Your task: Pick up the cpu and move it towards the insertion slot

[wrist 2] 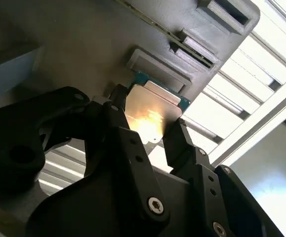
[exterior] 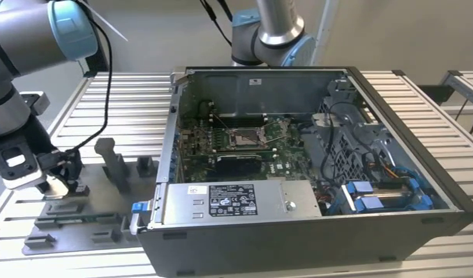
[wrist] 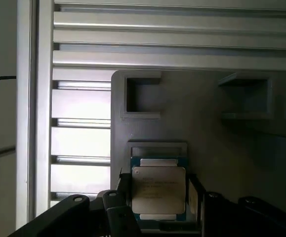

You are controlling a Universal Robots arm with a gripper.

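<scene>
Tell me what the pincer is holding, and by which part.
Cannot tell. The pincer straddles the cpu at two opposite edges; the cpu lies in its fixture recess.

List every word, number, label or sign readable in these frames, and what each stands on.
None is legible.
Black and white label on the silver metal power supply box: print too small to read.
Small white sticker on the back wall of the grey computer case: too small to read.
Flat square silvery cpu, first wrist view: faint print lines on its top, blurred.
</scene>
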